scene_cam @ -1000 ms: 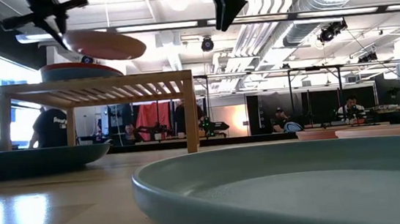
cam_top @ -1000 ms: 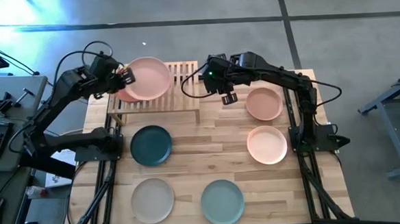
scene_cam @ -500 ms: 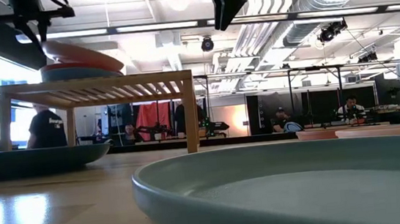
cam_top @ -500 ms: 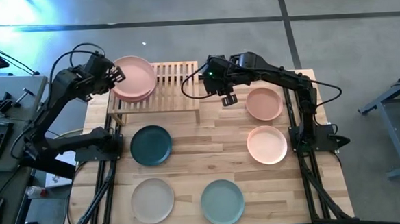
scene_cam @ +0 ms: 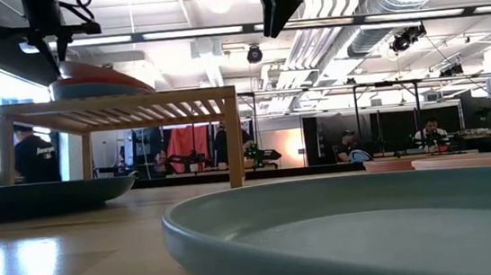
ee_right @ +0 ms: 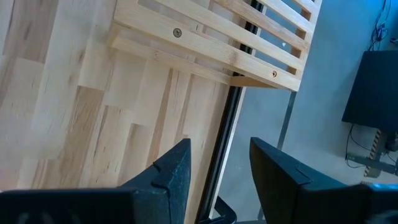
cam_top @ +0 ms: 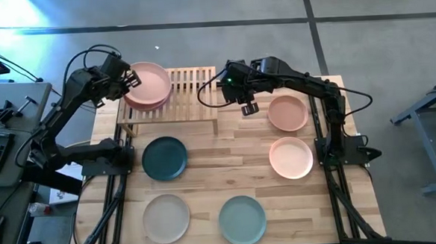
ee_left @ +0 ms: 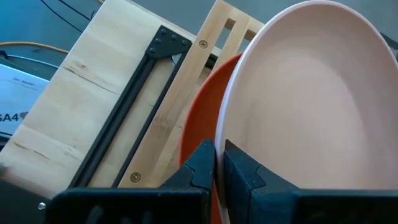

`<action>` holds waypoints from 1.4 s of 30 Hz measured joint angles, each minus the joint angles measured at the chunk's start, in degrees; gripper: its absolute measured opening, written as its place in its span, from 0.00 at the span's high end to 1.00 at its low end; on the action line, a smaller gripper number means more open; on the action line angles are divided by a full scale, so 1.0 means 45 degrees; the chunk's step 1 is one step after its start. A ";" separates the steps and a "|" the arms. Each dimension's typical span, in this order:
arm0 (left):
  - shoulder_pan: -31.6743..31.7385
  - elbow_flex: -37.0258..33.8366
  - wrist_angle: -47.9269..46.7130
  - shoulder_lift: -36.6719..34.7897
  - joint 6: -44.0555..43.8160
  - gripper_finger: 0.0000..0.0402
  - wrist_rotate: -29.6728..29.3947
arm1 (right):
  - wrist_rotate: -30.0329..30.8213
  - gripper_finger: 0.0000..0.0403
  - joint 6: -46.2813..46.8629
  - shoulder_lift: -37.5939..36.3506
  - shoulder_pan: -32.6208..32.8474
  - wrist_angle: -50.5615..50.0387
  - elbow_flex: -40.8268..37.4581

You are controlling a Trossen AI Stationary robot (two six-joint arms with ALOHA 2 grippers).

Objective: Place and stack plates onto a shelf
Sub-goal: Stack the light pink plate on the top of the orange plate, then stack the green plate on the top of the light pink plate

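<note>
The wooden slat shelf point(cam_top: 193, 82) stands at the table's far side. On its left half lies a stack: a peach-pink plate point(cam_top: 150, 84) on a terracotta red plate point(ee_left: 202, 118), with a blue one point(scene_cam: 74, 93) below. My left gripper point(cam_top: 130, 76) is shut on the peach-pink plate's left rim. My right gripper point(cam_top: 248, 105) is open and empty, raised above the table just right of the shelf. A dark teal plate point(cam_top: 164, 158), a beige one point(cam_top: 166, 218), a sage green one point(cam_top: 242, 220) and two peach-pink ones point(cam_top: 288, 112) point(cam_top: 291, 157) lie on the tabletop. My left gripper pinches the peach-pink plate's rim point(ee_left: 225, 134) between its two fingers, one finger over the rim and one under it, at the plate's left edge. The fingers come from the table's left, slanting down. The plate is tilted over the stack point(scene_cam: 100, 82), its left edge held up.
The shelf's right half point(cam_top: 197, 78) shows bare slats. The shelf also shows in the right wrist view point(ee_right: 211, 37). Bare tabletop point(cam_top: 227, 155) lies between the dark teal plate and the right-hand peach-pink plates. People stand in the room behind the table.
My left gripper has carried the peach-pink plate toward the table's left edge and down. The plate was tilted and clear above the shelf; now it is lower, at the terracotta red plate, but still tilted. The gripper stays shut on its rim.
</note>
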 joint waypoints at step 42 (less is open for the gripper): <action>-0.0010 0.0000 -0.1113 0.0153 0.1006 0.73 0.1704 | -0.0466 0.65 0.0019 0.0005 0.0000 -0.0005 0.0000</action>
